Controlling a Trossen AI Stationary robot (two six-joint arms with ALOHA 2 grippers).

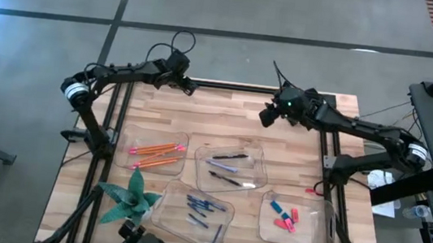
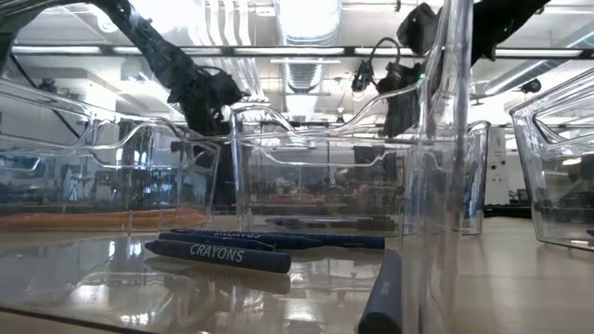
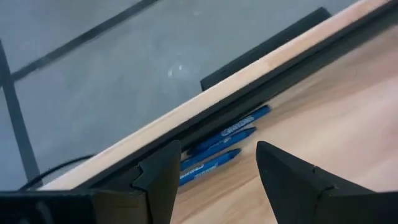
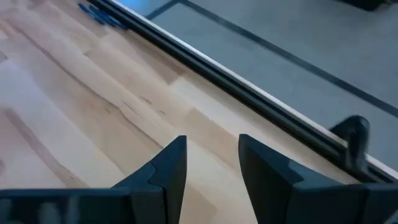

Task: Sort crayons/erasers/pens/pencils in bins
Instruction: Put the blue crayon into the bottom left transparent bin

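Four clear bins (image 1: 228,169) sit toward the near half of the wooden table (image 1: 225,118), and each one has its own load. The bin nearest the left arm holds the pencils (image 1: 156,153), long thin orange sticks lying roughly side by side. Next to it is a tub with dark pens (image 1: 230,170), and nearer the front edge a tub of short blue crayons (image 1: 205,209); the low view shows one crayon with "CRAYONS" printed on its wrapper (image 2: 220,255). The bin on the right-arm side has the erasers (image 1: 284,216), stubby pink, red and blue blocks, scattered loosely. Up at the far edge, the left gripper (image 1: 188,87) hangs over the table rim with fingers spread and nothing between them, and its wrist camera shows three blue crayons (image 3: 222,144) lying against the dark edge rail, outside any bin. The right gripper (image 1: 268,116) hovers over bare wood near the far edge, fingers parted and empty. A green folded-paper plant (image 1: 131,197) stands beside the crayon tub.
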